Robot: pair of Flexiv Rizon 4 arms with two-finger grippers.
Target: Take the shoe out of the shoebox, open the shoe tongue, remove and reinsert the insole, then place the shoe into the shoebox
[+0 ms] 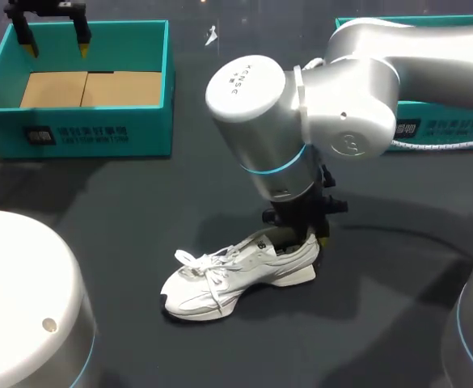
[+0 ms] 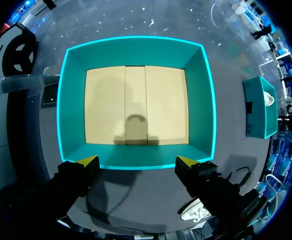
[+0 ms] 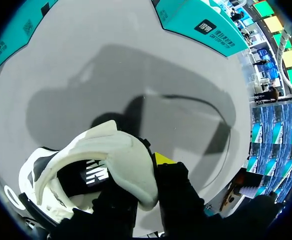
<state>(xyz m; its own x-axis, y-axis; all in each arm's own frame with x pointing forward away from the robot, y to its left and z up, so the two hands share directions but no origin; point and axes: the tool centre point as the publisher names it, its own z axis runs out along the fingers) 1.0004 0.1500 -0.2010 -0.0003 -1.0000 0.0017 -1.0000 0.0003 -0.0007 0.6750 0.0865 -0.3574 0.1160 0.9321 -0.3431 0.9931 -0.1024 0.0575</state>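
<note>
A white sneaker point(image 1: 236, 275) lies on its sole in the middle of the dark table, toe toward the front left. My right gripper point(image 1: 313, 234) comes down on its heel and is shut on the heel collar. In the right wrist view one finger sits inside the shoe point(image 3: 121, 160) and the other outside, with one yellow fingertip point(image 3: 163, 159) showing. The teal shoebox point(image 1: 82, 129) with a cardboard floor stands at the far left. My left gripper point(image 1: 57, 47) hangs open above its far wall, nothing between its fingers. From the left wrist, the left gripper point(image 2: 137, 162) looks down into the empty shoebox point(image 2: 136, 50).
A second teal box point(image 1: 446, 121) stands at the far right, behind my right arm. A small white scrap point(image 1: 212, 34) lies on the table between the boxes. The left wrist view catches the sneaker point(image 2: 195, 210) beside its own finger.
</note>
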